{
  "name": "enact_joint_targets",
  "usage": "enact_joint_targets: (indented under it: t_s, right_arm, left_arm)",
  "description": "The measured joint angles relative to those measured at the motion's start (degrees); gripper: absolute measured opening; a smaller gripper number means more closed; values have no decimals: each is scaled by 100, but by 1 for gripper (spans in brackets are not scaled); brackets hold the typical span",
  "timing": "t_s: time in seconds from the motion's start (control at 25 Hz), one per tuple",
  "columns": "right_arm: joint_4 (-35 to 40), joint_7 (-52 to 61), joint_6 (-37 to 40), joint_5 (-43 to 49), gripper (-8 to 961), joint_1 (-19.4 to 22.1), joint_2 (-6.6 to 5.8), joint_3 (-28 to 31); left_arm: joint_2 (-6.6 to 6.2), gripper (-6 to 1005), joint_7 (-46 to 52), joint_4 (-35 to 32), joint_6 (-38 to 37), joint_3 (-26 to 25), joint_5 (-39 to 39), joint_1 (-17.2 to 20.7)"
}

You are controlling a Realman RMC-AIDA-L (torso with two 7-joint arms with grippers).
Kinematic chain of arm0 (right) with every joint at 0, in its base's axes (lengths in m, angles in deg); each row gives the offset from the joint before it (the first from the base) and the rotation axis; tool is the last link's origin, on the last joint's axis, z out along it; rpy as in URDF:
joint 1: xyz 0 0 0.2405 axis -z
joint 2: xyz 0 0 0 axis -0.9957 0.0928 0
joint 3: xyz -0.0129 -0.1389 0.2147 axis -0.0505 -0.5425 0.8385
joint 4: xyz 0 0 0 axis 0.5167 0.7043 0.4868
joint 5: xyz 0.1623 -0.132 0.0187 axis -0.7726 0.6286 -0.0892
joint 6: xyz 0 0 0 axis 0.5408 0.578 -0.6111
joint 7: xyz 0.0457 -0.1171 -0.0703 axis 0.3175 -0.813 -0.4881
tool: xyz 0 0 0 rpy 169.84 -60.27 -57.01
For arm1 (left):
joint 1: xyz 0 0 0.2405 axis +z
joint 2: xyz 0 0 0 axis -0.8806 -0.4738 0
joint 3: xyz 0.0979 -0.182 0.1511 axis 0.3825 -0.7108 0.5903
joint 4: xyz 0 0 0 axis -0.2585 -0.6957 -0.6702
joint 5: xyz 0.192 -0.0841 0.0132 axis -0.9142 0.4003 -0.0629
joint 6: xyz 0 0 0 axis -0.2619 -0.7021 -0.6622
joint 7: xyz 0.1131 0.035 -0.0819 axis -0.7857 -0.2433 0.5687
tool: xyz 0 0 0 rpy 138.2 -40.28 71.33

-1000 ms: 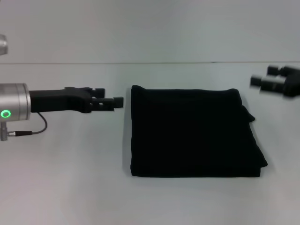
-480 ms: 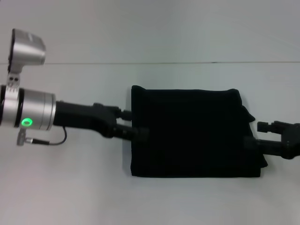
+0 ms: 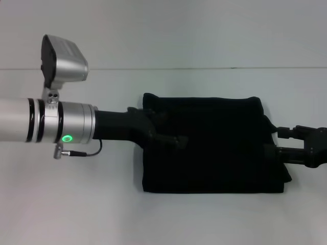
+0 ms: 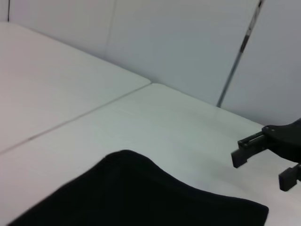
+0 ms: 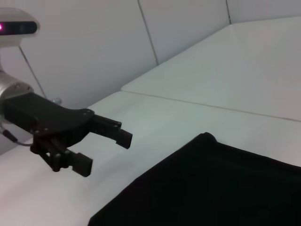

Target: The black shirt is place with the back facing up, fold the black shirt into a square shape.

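While the black shirt (image 3: 212,145) lies folded into a neat square in the middle of the white tabletop (image 3: 76,204), we see both arms reach over it. Our left gripper (image 3: 171,133) hangs over the shirt's left part with its jaws apart. Our right gripper (image 3: 280,141) is at the shirt's right edge, and its jaws are apart too.

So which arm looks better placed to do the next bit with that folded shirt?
Probably the left. The left gripper, fingers open, already reaches over the black shirt from its left edge, while the right gripper, also open, sits only at the right edge. It's a close call.
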Motion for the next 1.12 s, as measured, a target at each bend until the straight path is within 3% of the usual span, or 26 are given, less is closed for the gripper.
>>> enact_joint_targets:
  t_s: [0.2,0.44,0.64,1.12]
  right_arm:
    - [-2,7,-8,11,851,27,-30,9]
    - [-19,95,-18,31,851,-9,-46,17]
    - [-33,76,-48,35,851,-14,-46,45]
    - [-46,42,-98,35,851,-10,-9,12]
  left_arm:
    - [-69,952,586,-27,-73,132,-13,-27]
    - [-102,952,1260,-179,59,822,-84,-31]
    - [-16,952,1206,-242,328,825,-48,42]
    - [4,952,1127,-230,377,840,20,89]
